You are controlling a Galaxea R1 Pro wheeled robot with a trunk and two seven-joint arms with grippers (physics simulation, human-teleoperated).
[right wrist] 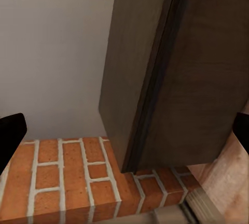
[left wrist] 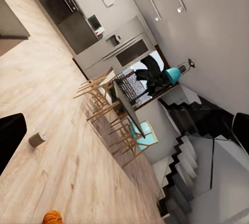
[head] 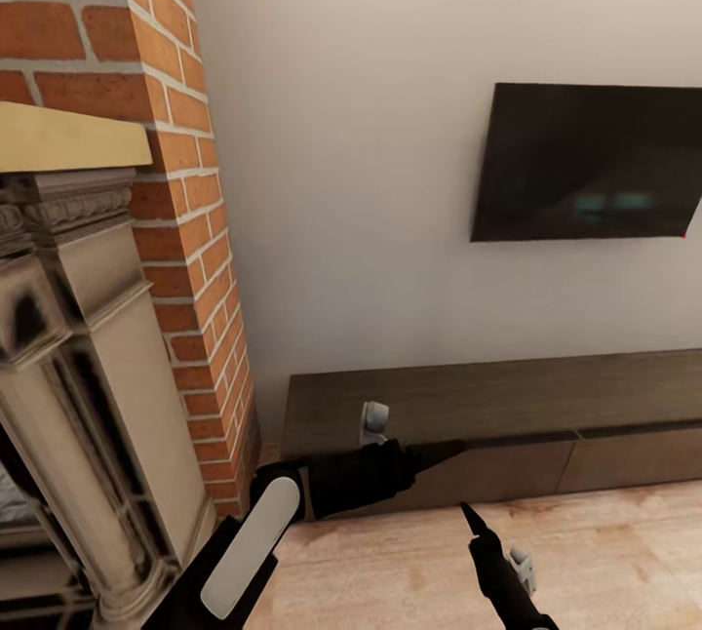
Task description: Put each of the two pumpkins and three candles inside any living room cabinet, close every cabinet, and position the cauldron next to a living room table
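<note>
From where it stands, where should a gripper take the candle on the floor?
Probably across the candle's grey round side, coming down from above: it stands upright on the wood floor with free space around it. The pumpkin sits well apart, so fingers shouldn't foul.

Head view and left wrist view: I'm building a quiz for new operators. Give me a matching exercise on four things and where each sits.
Things:
1. TV
2. cabinet
3. brick column
4. pumpkin

Places:
A. on the wooden floor
B. left of the cabinet, beside the fireplace
C. mounted on the wall
D. against the wall under the TV

Pairs: 1-C, 2-D, 3-B, 4-A
</note>
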